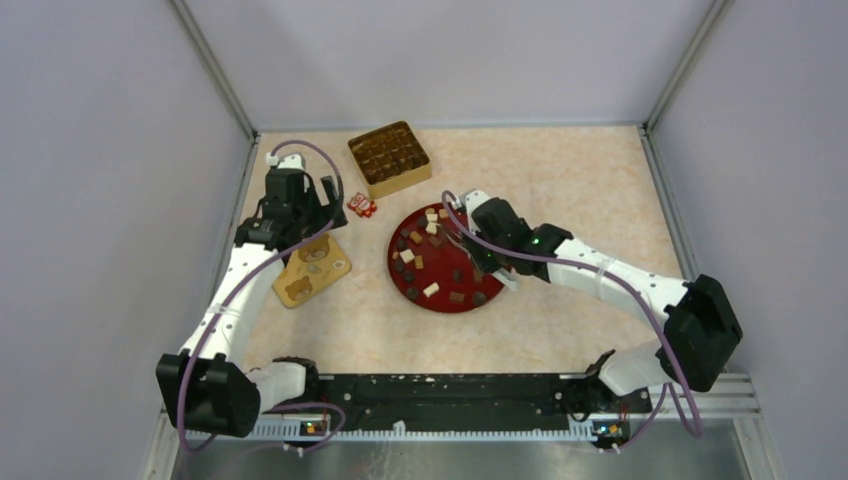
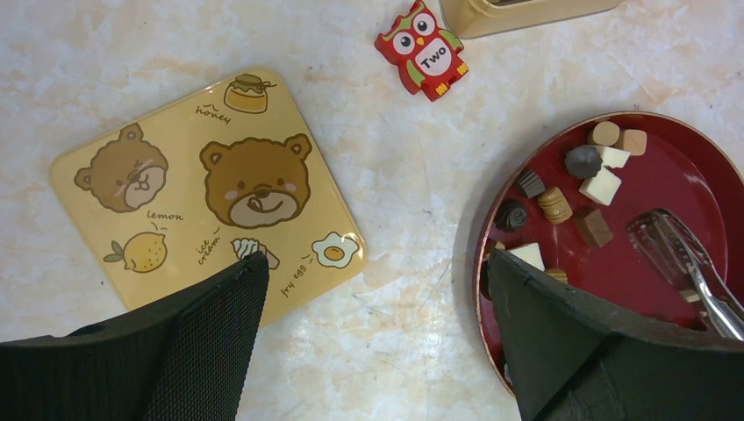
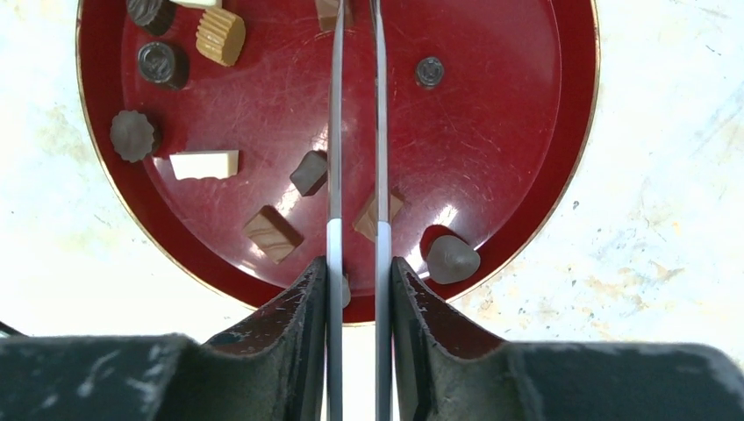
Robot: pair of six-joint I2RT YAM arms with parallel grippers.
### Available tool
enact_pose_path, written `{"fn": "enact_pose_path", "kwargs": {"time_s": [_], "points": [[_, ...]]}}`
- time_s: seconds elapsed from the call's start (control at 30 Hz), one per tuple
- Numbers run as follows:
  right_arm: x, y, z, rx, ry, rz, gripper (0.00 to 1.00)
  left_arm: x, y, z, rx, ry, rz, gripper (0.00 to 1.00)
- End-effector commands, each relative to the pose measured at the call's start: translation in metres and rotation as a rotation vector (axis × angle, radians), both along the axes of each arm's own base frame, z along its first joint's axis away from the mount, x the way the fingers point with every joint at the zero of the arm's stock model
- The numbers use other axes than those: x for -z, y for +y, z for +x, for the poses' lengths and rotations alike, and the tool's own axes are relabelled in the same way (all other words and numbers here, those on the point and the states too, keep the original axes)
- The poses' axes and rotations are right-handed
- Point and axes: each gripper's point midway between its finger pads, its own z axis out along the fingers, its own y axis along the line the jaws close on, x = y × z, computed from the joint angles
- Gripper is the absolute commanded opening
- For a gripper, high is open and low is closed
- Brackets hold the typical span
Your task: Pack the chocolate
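Your right hand (image 3: 358,274) is clenched on the tongs (image 3: 334,132) (left hand (image 2: 375,267) hangs released). Straddle one chocolate (image 3: 309,172) ahead of the hand on the red plate (image 3: 526,132), then squeeze gently.

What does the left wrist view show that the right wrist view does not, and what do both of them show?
Only the left wrist view shows the bear-printed lid, the red owl piece, a corner of the tan box and the open left claw. Only the right wrist view shows the right claw, closed on the arms of the metal tongs. Both show the red plate, chocolate pieces lying on it, and the tongs above it.
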Motion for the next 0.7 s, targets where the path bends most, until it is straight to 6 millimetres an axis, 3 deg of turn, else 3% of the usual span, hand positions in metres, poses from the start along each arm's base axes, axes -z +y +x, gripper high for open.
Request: {"fn": "enact_pose_path", "kwargs": {"time_s": [0.0, 0.1, 0.2, 0.67], "points": [[-0.007, 0.008, -0.001, -0.042, -0.021, 0.005, 0.31, -0.009, -0.004, 0.007, 0.005, -0.041, -0.025, 0.99], [-0.007, 0.01, 0.001, -0.042, -0.03, 0.008, 0.42, -0.009, -0.004, 0.008, 0.006, -0.041, -0.026, 0.99], [-0.007, 0.013, 0.002, -0.052, -0.028, 0.011, 0.47, -0.009, -0.004, 0.008, 0.006, -0.042, -0.026, 0.99], [0.004, 0.027, 0.004, -0.086, -0.013, 0.023, 0.44, -0.009, -0.001, 0.006, -0.004, -0.041, -0.012, 0.99]]}}
